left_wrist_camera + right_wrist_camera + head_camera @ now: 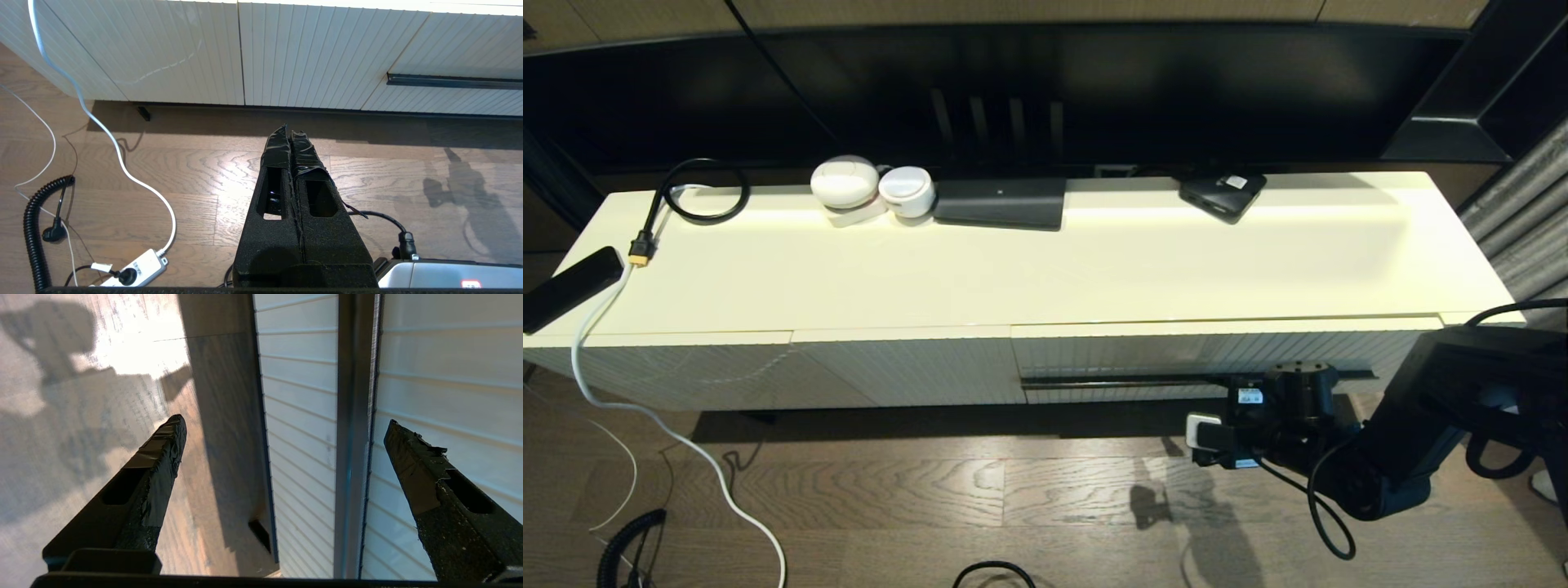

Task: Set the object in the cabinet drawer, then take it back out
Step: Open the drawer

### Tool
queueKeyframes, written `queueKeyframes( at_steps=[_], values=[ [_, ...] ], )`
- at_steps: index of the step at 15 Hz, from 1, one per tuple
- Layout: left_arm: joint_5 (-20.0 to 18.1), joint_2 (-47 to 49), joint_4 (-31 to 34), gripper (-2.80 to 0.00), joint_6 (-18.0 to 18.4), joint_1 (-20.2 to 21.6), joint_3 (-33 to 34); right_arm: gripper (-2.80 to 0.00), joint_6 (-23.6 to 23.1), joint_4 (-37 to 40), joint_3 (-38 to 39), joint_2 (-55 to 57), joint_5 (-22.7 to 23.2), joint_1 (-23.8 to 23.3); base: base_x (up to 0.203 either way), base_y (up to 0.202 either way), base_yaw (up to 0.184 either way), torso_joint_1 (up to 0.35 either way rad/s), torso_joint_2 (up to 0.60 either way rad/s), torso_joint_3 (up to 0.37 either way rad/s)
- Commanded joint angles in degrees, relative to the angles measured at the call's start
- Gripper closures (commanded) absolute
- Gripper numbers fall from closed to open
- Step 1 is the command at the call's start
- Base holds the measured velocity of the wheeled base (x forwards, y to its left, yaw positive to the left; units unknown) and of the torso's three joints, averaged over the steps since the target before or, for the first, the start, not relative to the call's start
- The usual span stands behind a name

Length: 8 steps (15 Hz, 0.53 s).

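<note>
The closed cabinet drawer [1209, 359], likely stiff and weighty, is faced by the wide-open right gripper [282, 428], best hooked at its thin black handle [353, 437].

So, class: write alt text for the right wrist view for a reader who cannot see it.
The right gripper is open, its two black fingers spread either side of the black handle strip on the closed cabinet drawer. Its ribbed cream front fills one side; wooden floor with shadows fills the other.
</note>
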Motion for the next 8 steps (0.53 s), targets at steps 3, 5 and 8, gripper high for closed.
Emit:
queueKeyframes(
  at_steps=[3,5,8],
  values=[
    [0.0,0.0,0.0,0.00,0.0,0.1,0.0,-2.80,-0.4,-0.3,-2.4,1.8,0.1,-0.2,0.000,0.000,0.000,0.000,0.00,0.000],
    [0.0,0.0,0.0,0.00,0.0,0.1,0.0,-2.80,-0.4,-0.4,-3.4,2.9,0.1,-0.3,0.000,0.000,0.000,0.000,0.00,0.000],
    [0.0,0.0,0.0,0.00,0.0,0.1,0.0,-2.80,-0.4,-0.4,-4.6,3.6,0.1,-0.4,0.000,0.000,0.000,0.000,0.00,0.000]
  ],
)
